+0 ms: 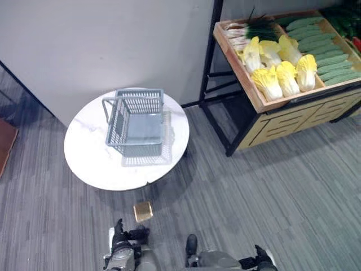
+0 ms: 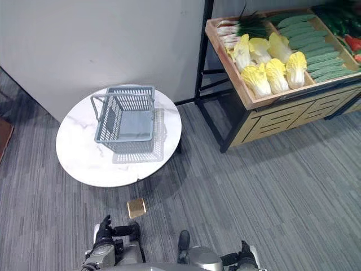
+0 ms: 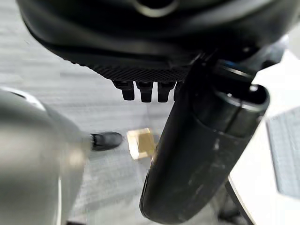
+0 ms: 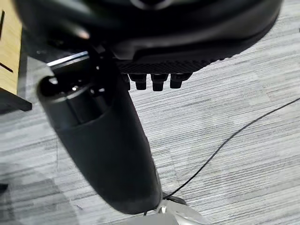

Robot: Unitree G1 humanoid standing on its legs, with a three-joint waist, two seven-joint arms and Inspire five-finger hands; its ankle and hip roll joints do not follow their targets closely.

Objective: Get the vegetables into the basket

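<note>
A grey plastic basket [image 1: 137, 123] stands empty on a round white marble table [image 1: 90, 155]. The vegetables lie in a wooden crate stand [image 1: 248, 79] at the upper right: yellow napa cabbages [image 1: 282, 70], green cucumbers [image 1: 330, 48] and scallions [image 1: 248, 29]. My left hand [image 1: 120, 238] hangs a little above table height in front of the table, with fingers [image 3: 145, 91] relaxed and nothing in it. My right hand [image 1: 260, 256] hangs at the bottom right, also relaxed with its fingers [image 4: 159, 82] straight and nothing held. Both are far from the crate.
A small flat brass plate is set in the grey carpet between the table and my left hand. A light wall stands behind the table. The stand has black metal legs [image 1: 217, 121]. Open carpet stretches from me to the stand.
</note>
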